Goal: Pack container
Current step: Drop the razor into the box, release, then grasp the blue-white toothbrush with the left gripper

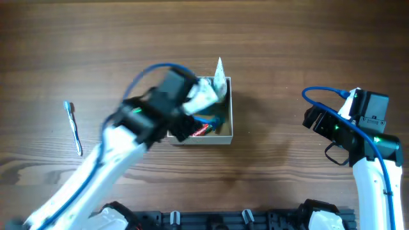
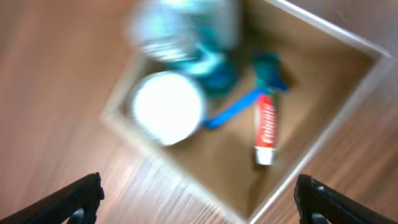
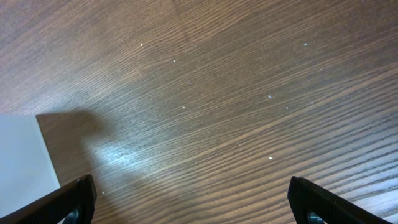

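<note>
We see the left gripper [image 2: 199, 190] hanging over the container [image 1: 231, 121], which sits at the middle of the table [image 1: 287, 38]; its fingers are spread wide and hold nothing. The right gripper [image 3: 191, 186] is parked well off to the right over bare wood, equally wide and empty. Inside the box the left wrist view shows a round white-lidded jar [image 2: 166, 107] at the left, a red-and-white toothpaste tube [image 2: 266, 129] lying flat toward the right, and a blue razor [image 2: 231, 109] slanting between them. A blurred clear-and-teal bottle [image 2: 186, 28] lies at the far side. One slim pale-blue piece, probably a toothbrush [image 1: 74, 128], lies out on the table well to the left, so we judge the packing nearly finished. To do this step well, we would raise the left arm straight up clear of the thin walls. Then we would close the fingers across the handle's middle and set it down in the open tan floor near the tube, not on the jar
</note>
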Robot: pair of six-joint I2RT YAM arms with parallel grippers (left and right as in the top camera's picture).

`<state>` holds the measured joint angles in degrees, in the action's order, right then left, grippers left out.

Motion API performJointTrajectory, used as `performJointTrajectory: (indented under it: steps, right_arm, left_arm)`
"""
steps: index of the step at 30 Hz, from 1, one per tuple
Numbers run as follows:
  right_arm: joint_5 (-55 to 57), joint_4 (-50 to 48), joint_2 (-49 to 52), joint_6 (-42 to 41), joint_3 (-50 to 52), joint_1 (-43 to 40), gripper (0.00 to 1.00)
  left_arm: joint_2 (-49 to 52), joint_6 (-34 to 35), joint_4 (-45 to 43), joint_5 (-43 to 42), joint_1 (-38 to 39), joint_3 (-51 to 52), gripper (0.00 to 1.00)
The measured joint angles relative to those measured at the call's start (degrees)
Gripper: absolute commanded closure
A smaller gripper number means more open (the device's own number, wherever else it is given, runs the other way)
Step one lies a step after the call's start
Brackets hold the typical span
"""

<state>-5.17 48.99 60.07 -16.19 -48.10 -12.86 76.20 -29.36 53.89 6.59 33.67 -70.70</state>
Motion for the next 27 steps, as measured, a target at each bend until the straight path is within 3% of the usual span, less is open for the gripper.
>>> performJointTrajectory:
  steps: [1,4,8,11,16,22,27]
  right_arm:
    - [0.00,-0.04,0.00,0.00,0.00,0.00,0.00]
    - [0.00,-0.02,0.00,0.00,0.00,0.00,0.00]
    - [0.00,-0.02,0.00,0.00,0.00,0.00,0.00]
    - [0.00,-0.02,0.00,0.00,0.00,0.00,0.00]
    - [0.00,-0.09,0.96,0.00,0.00,0.00,0.00]
    - [-0.02,-0.07,3.56,0.00,0.00,0.00,0.00]
    - [0.00,-0.09,3.69,0.00,0.00,0.00,0.00]
  left_arm:
    - [-2.38,2.45,0.17,0.83,-2.75,-0.20,0.00]
    - [-6.29,11.72,-0.09,3.17,-20.57,-0.42,0.00]
    - [-3.21,21.57,-2.34,3.43,-42.84,-0.42,0.00]
    - [2.62,25.53,-2.99,2.95,-53.07,-0.39,0.00]
    - [17.42,28.68,-4.22,-0.76,-61.68,-0.24,0.00]
    - [32.83,29.51,-5.11,-5.07,-63.54,0.00,0.00]
    - [35.82,29.70,-6.47,-5.70,-63.54,0.02,0.00]
